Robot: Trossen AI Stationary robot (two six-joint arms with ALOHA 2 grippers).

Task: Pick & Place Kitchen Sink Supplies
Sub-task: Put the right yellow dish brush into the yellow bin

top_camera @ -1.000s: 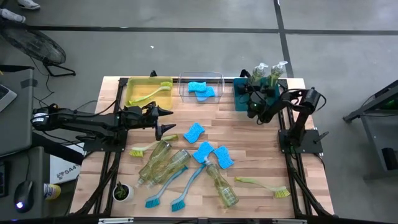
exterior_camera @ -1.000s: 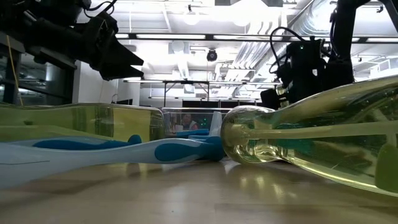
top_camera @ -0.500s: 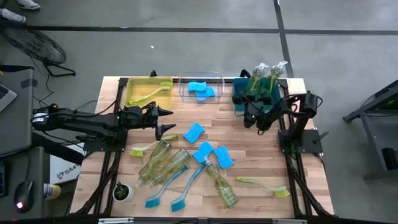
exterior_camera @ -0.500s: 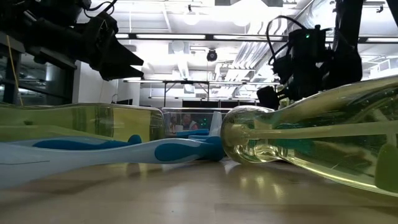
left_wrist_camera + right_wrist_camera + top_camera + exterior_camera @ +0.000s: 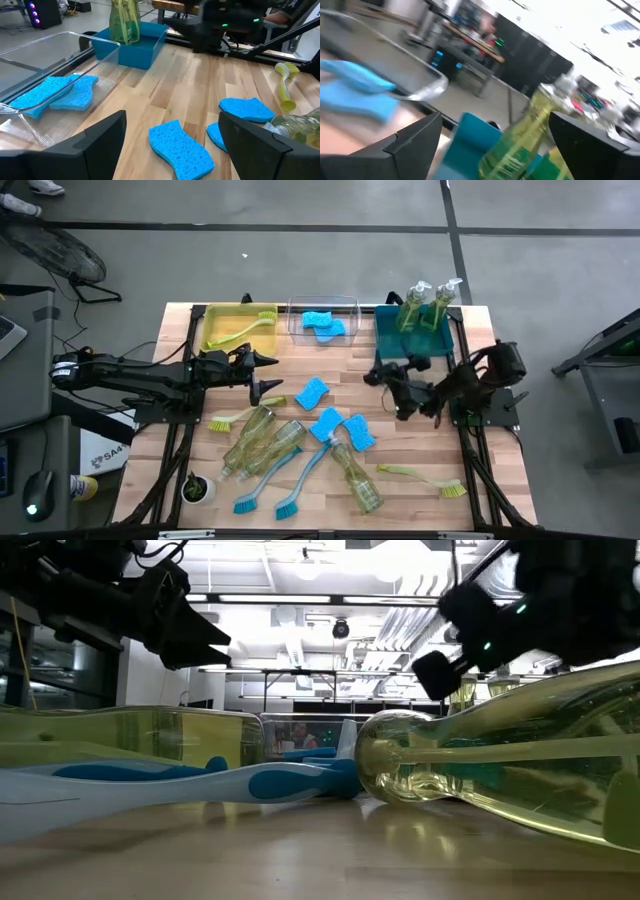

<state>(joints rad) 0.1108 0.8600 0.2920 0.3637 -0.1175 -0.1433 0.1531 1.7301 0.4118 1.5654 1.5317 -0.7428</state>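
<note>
Left pincer [image 5: 268,375] hovers over the wooden surface [image 5: 400,435], fingers spread apart, empty. Beyond its tips a yellow bin [image 5: 222,317] holds a yellow-green brush [image 5: 243,330]; a clear bin [image 5: 345,308] holds two sponges [image 5: 322,324]. Just ahead of it lies a loose blue sponge [image 5: 311,391], then two more sponges [image 5: 342,427]. Beside and below it lie soap bottles [image 5: 262,443] and blue brushes [image 5: 290,480]. Right pincer [image 5: 385,385] hangs apart from the teal bin [image 5: 386,330], fingers parted, holding nothing; two upright soap bottles [image 5: 430,304] stand in that bin. Another yellow-green brush [image 5: 425,478] lies near the front edge.
</note>
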